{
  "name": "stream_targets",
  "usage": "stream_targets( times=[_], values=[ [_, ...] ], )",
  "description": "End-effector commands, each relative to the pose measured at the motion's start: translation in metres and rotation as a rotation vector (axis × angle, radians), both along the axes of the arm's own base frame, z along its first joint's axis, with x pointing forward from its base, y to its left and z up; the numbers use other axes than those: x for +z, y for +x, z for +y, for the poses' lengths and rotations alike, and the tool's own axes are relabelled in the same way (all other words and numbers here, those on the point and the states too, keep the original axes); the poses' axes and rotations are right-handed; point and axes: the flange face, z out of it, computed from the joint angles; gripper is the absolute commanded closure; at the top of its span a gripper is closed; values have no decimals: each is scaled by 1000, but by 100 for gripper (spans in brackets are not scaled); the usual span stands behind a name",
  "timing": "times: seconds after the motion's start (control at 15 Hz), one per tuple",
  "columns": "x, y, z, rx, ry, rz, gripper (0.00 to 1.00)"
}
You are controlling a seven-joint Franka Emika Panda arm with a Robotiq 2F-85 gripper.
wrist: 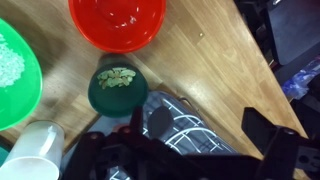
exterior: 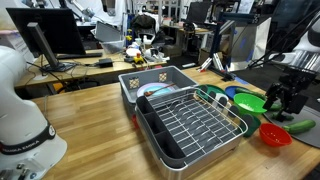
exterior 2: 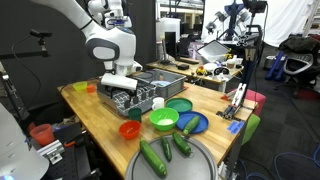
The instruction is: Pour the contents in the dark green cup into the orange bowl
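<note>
In the wrist view the dark green cup stands upright on the wooden table with pale green bits inside. The orange bowl lies just beyond it and looks empty. It also shows in both exterior views. My gripper is open and empty above the table, and the cup stands just outside its left finger. Between the fingers lies a dark grey checked item. The gripper also shows in both exterior views. I can make out the cup in the second exterior view.
A bright green bowl with pale bits and a white cup stand left of the cup. A dish rack, blue dish, dark green dish and cucumbers are nearby. The table edge is on the right.
</note>
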Motion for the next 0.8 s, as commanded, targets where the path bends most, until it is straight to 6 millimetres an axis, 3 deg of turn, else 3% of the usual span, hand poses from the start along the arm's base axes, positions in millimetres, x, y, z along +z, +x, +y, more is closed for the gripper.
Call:
stream_targets(
  times=[0.0,0.4,0.73],
  values=[
    [1,0,0,2,1,-2,0],
    [1,2,1,7,12,-15,0],
    [-14,2,-8,49,-25,-101,0]
  ],
)
